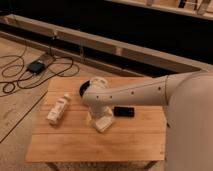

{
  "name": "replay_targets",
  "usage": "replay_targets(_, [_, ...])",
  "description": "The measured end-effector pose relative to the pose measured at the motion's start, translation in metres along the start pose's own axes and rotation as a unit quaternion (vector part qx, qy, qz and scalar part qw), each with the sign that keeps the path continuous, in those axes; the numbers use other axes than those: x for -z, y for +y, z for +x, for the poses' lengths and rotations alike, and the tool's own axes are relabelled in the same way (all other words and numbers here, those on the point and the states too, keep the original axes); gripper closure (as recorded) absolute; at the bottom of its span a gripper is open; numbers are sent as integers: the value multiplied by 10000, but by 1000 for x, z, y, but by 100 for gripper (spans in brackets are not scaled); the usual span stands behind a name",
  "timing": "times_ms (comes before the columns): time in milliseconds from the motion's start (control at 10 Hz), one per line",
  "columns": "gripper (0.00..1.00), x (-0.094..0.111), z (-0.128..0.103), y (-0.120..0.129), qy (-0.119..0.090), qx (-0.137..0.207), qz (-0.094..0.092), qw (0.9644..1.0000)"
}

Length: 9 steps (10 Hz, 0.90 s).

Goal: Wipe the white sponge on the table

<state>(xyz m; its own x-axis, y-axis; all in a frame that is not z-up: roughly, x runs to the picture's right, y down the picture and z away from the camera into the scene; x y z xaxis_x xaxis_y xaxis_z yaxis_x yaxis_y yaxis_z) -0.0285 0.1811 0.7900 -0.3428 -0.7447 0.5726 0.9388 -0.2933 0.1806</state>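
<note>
The end effector (100, 114) sits over the white sponge (106, 124) on the tabletop (70, 142); whether it grips, I cannot tell. The sponge is likely light and squashy: pinch its long edges.

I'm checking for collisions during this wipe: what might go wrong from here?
The tool is still above the white sponge in the middle of the table. The black device lies close beside the sponge, so a wiping stroke that way may shove it. A longer stroke the other way may knock the white bottle lying there.
</note>
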Motion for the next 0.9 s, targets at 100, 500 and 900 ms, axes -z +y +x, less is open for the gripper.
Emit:
replay_targets(100, [20, -7, -1, -1, -52, 47, -79, 9999])
replay_targets(500, [20, -28, -3, -7, -206, 221, -320, 9990])
replay_targets(900, [21, -44, 0, -10, -307, 272, -429, 9982])
